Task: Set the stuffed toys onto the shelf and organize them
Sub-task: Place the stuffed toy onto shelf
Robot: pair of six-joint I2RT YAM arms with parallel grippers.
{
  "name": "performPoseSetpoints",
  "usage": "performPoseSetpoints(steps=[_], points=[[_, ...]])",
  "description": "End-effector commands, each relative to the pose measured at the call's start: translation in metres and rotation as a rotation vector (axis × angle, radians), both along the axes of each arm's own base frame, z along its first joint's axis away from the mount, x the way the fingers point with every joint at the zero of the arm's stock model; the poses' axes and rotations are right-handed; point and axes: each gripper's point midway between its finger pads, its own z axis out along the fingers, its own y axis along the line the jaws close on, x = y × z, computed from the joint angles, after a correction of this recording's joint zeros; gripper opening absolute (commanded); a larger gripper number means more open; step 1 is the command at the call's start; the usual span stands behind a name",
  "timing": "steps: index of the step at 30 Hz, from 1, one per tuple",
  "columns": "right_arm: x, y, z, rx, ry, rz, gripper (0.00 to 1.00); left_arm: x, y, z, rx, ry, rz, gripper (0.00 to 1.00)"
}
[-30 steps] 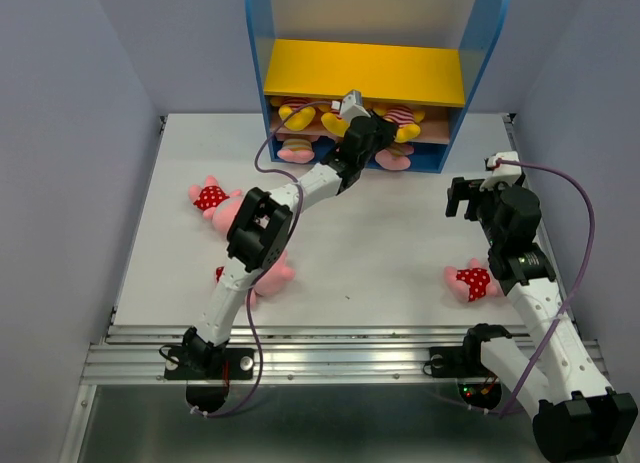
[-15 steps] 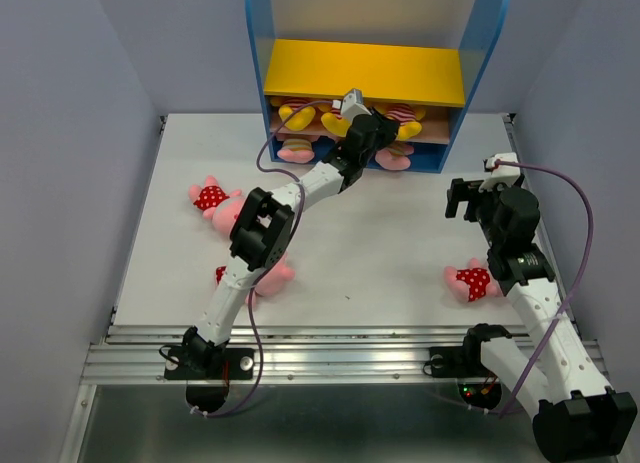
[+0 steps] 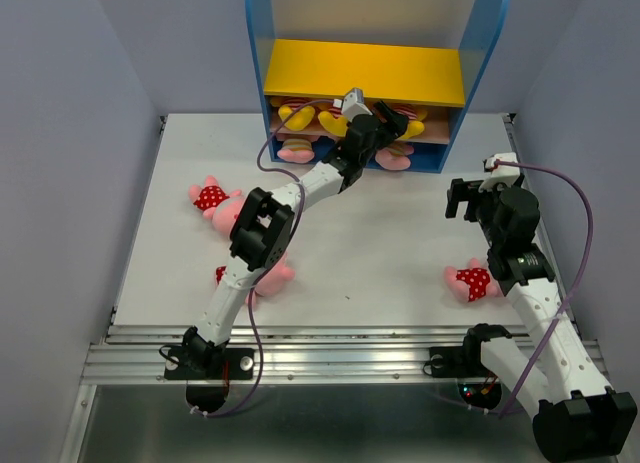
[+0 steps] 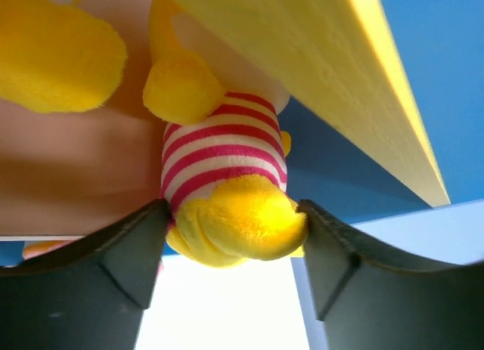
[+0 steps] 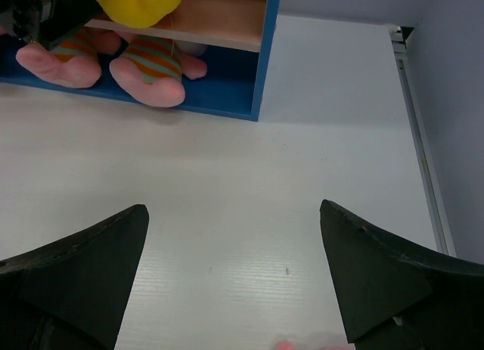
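The shelf (image 3: 365,71) stands at the table's back, and my left gripper (image 3: 384,124) reaches into its middle tier. In the left wrist view a yellow bear in a red-striped shirt (image 4: 223,157) lies on the brown board (image 4: 76,168) under the yellow board (image 4: 333,70). Its foot sits between my spread left gripper (image 4: 231,240) fingers, which are open and just brush it. Another bear (image 3: 295,113) lies on the same tier. Striped-shirt pigs (image 5: 147,66) lie on the blue base. My right gripper (image 5: 234,267) hangs open over bare table.
Red-dotted pigs lie loose on the table: one at the left (image 3: 210,196), one partly under my left arm (image 3: 262,274), one beside my right arm (image 3: 472,280). Grey walls close in both sides. The shelf's blue side panel (image 5: 265,55) stands ahead of the right gripper.
My left gripper has opened from a shut grip on the bear, which now rests on the middle board. The right arm has not moved.
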Motion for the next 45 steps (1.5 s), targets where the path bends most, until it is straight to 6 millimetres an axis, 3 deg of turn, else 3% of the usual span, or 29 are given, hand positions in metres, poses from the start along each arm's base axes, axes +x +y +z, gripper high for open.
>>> performPoseSetpoints(steps=[1, 3, 5, 23, 34, 40, 43, 44, 45], points=[[0.004, -0.002, 0.015, -0.005, -0.064, -0.001, 1.00, 0.000, 0.015, 0.050, -0.053, -0.076, 0.004, 0.85], [0.004, -0.002, 0.014, -0.005, -0.063, -0.001, 1.00, -0.004, 0.016, 0.051, -0.053, -0.076, -0.001, 0.89], [0.004, -0.002, 0.013, -0.007, -0.061, -0.001, 1.00, -0.006, 0.016, 0.048, -0.052, -0.076, -0.010, 0.99], [0.005, -0.002, 0.011, -0.018, -0.055, 0.004, 1.00, -0.038, 0.020, 0.074, -0.054, -0.145, -0.099, 0.99], [0.006, -0.001, 0.009, -0.022, -0.050, 0.006, 1.00, -0.080, 0.033, 0.093, -0.025, -0.204, -0.154, 0.99], [0.006, -0.002, 0.008, -0.026, -0.050, 0.004, 1.00, -0.108, 0.033, 0.089, 0.004, -0.194, -0.239, 0.99], [0.006, -0.002, 0.008, -0.029, -0.049, 0.004, 1.00, -0.125, 0.045, 0.088, 0.042, -0.201, -0.255, 0.99], [0.006, -0.002, 0.007, -0.029, -0.047, 0.006, 1.00, -0.131, 0.050, 0.075, 0.076, -0.183, -0.260, 0.99], [0.006, -0.002, 0.007, -0.029, -0.047, 0.007, 1.00, -0.139, 0.059, 0.092, 0.083, -0.214, -0.255, 0.99]])
